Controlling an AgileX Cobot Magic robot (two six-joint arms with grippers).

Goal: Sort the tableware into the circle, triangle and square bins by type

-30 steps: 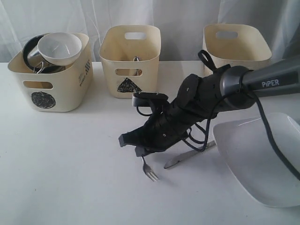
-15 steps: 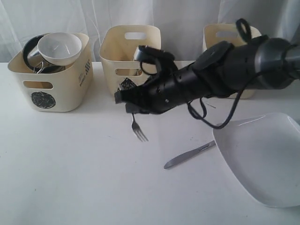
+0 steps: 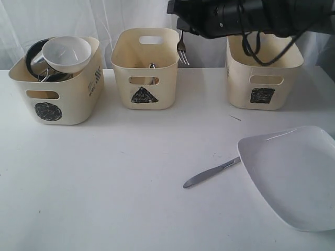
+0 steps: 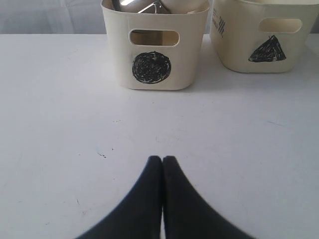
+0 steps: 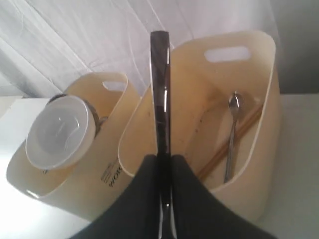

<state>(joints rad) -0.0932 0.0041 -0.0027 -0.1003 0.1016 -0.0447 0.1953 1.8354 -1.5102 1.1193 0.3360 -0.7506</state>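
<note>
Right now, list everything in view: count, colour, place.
bins: three, cream, back row: circle bin, triangle bin, square bin
bowl: one, white, atop circle bin
steel ware: count unclear, under bowl
spoon: one, steel, in triangle bin
chopsticks: count unclear, wooden, same bin
fork: one, steel, above triangle bin's rim
knife: one, steel, mid table
plate: one, white, table's right front
left hand: black, shut, above table
right hand: black, shut on fork

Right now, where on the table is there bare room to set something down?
Bare: the stretch of table in front of the circle bin and triangle bin, up to the knife; the gap between triangle bin and square bin. Crowded: front right, where knife and plate lie close, and the heaped circle bin.
</note>
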